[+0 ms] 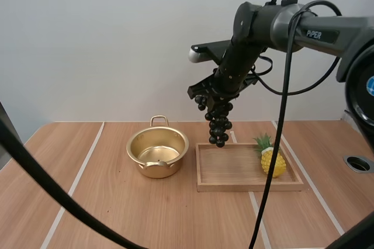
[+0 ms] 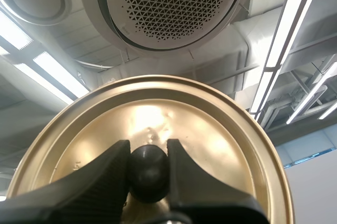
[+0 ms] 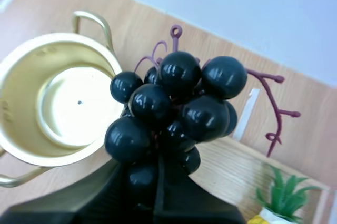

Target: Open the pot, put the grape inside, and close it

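The pot [image 1: 158, 154] stands open on the table [image 1: 117, 220], its gold inside bare. Just beside the pot, to its right, lies a wooden tray [image 1: 234, 186], with a toy pineapple [image 1: 273, 160] at the tray's end far from the pot. The bunch of grapes [image 1: 219, 123] hangs in the air above the tray's end nearest the pot, higher than the pot's rim and apart from it. The right gripper [image 1: 213, 100] pinches the bunch's top, the berries dangling beneath. The left gripper [image 2: 149, 166] clamps the black knob [image 2: 149, 174] of the lid [image 2: 210, 145]; the lid is off the pot, held high above the table.
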`<state>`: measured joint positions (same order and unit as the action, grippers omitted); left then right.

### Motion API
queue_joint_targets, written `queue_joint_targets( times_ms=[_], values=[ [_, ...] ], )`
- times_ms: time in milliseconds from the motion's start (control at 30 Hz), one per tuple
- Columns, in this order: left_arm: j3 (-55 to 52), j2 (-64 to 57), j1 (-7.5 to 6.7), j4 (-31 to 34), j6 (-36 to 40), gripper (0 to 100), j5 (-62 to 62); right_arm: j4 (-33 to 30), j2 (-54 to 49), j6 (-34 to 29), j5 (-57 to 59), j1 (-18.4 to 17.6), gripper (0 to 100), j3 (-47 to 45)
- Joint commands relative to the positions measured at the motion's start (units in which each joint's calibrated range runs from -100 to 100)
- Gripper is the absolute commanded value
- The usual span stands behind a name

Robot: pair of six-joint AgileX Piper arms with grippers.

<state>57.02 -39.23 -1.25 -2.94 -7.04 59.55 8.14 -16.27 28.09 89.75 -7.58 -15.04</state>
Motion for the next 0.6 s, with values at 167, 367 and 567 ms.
queue_joint_targets(
  times_ms=[167,367,567],
  values=[
    [0.04,-0.06,0.04,0.61,0.64,0,0.56,0.66,-2.77,2.31,6.76,-0.02,0,11.19],
    [0.04,-0.12,0.04,0.89,0.64,0,2.48,7.75,-2.53,4.91,10.25,-0.02,0,18.21],
    [0.04,-0.12,0.04,2.55,0.64,0,2.66,20.95,-1.92,11.44,10.25,-0.17,0,19.61]
  ],
)
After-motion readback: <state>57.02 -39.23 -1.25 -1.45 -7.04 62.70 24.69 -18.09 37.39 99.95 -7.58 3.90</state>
